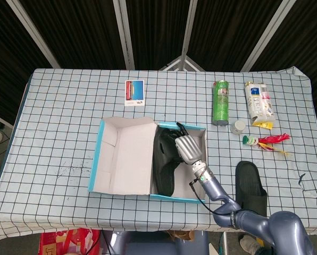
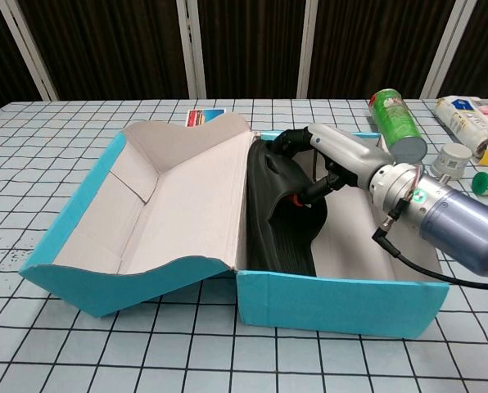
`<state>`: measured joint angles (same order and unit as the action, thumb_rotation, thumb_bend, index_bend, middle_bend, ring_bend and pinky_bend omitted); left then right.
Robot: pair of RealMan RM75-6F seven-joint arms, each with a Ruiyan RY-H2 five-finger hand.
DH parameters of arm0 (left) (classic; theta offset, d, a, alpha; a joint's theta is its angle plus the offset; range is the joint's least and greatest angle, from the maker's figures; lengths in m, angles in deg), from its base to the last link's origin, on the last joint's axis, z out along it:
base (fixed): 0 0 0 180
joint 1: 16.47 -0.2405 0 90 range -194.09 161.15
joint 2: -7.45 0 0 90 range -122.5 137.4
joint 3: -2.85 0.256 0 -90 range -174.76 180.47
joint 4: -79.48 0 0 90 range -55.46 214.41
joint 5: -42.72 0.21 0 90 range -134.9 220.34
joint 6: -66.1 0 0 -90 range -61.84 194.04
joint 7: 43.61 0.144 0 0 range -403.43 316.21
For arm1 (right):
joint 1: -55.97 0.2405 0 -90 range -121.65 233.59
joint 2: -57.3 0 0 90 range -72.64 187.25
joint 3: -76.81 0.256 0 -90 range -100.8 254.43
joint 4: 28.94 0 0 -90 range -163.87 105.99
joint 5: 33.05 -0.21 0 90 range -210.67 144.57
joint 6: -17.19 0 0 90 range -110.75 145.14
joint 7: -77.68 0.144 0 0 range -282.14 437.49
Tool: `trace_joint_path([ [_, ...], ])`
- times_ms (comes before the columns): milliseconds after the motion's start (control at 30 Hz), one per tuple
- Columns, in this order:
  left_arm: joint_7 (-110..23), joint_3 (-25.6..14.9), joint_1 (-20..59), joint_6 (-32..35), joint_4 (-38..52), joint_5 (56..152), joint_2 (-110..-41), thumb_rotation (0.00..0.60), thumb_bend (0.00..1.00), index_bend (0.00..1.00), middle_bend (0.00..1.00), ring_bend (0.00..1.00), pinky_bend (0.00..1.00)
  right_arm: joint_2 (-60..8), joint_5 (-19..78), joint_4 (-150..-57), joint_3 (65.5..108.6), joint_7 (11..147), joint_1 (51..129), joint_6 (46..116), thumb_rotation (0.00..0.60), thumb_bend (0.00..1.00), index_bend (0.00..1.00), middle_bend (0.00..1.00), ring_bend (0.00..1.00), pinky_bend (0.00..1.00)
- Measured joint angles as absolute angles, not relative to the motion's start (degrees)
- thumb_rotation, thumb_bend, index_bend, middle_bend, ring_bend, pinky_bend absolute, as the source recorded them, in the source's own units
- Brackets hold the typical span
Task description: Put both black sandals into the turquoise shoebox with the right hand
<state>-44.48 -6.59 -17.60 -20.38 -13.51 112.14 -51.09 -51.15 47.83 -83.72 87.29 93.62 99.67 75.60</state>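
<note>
Right hand (image 2: pixel 330 160) reaches into turquoise shoebox (image 2: pixel 334 299), fingers curled round strap of black sandal (image 2: pixel 281 213). Sandal lies inside box, against left wall, beside open lid (image 2: pixel 158 205). Bare box floor on right side. Second black sandal (image 1: pixel 251 186) on table (image 1: pixel 63 122), right of box, near front edge.

Lab-like test booth: black curtains (image 1: pixel 68 32), checkered tablecloth (image 1: pixel 63 106).
</note>
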Motion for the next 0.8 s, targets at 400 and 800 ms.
trace_joint_path([
  [400, -44.58, -6.6, -17.64, -20.43, -13.58, 112.15, -51.01, 0.6, 0.37, 0.1, 0.03, 0.0, 0.09, -50.53, 47.13, -85.16, 87.12, 90.33, 99.94, 73.78, 0.6, 0.48, 0.61, 0.62, 0.24, 0.0],
  [800, -44.59, -6.6, -17.62, -20.4, -13.59, 112.1, -51.0, 0.6, 0.37, 0.1, 0.03, 0.0, 0.09, -50.74, 47.32, -84.89, 86.98, 88.43, 99.95, 73.92, 0.6, 0.47, 0.6, 0.61, 0.21, 0.0],
])
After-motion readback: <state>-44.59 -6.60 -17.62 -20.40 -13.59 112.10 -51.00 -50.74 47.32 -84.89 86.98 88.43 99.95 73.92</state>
